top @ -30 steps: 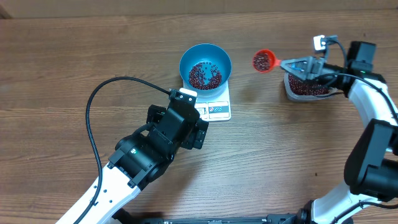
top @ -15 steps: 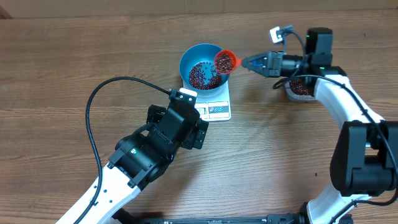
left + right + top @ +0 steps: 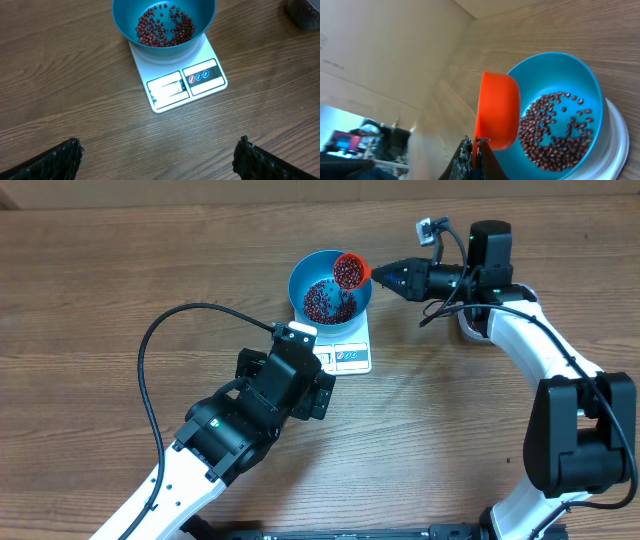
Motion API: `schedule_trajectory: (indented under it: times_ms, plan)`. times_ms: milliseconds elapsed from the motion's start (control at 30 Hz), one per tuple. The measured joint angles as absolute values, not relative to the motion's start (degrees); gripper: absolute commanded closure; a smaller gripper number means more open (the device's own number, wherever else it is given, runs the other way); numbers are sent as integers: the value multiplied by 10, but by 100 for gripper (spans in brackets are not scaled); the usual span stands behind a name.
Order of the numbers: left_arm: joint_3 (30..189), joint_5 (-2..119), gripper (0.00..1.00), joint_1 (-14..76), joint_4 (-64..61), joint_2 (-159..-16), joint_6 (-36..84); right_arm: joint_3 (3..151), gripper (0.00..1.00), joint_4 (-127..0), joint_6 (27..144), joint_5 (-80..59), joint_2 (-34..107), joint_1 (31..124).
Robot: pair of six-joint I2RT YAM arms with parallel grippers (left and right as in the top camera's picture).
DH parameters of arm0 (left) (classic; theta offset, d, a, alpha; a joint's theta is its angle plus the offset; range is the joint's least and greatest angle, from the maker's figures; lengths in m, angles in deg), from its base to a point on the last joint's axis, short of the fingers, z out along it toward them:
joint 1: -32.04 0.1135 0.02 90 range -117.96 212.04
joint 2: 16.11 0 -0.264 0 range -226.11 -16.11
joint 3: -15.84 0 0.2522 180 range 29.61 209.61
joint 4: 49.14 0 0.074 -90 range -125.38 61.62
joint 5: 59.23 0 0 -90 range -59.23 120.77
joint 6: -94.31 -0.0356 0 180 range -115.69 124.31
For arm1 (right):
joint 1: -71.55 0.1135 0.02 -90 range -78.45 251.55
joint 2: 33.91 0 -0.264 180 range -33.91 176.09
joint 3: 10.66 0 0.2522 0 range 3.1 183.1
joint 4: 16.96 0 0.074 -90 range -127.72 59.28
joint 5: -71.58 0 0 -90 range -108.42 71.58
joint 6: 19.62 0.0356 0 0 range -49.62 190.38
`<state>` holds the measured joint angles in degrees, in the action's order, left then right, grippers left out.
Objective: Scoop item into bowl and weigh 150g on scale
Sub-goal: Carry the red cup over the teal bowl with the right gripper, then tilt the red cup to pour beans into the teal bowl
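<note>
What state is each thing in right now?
Bowl: on the scale, some beans inside.
Scale: under the bowl, display unreadable.
Scoop: loaded with beans, over the bowl's rim.
Tub: mostly hidden, contents unclear.
Left tool: open, empty, short of the scale.
Right tool: shut on the scoop handle.
</note>
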<state>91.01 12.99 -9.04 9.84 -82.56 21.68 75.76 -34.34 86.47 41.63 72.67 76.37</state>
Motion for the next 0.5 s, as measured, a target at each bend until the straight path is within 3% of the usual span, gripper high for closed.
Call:
schedule_trajectory:
  times_ms: [500]
  plan:
    - [910, 130, 1, -90, 98, -826, 217, 758, 96, -343, 713, 381, 727, 781]
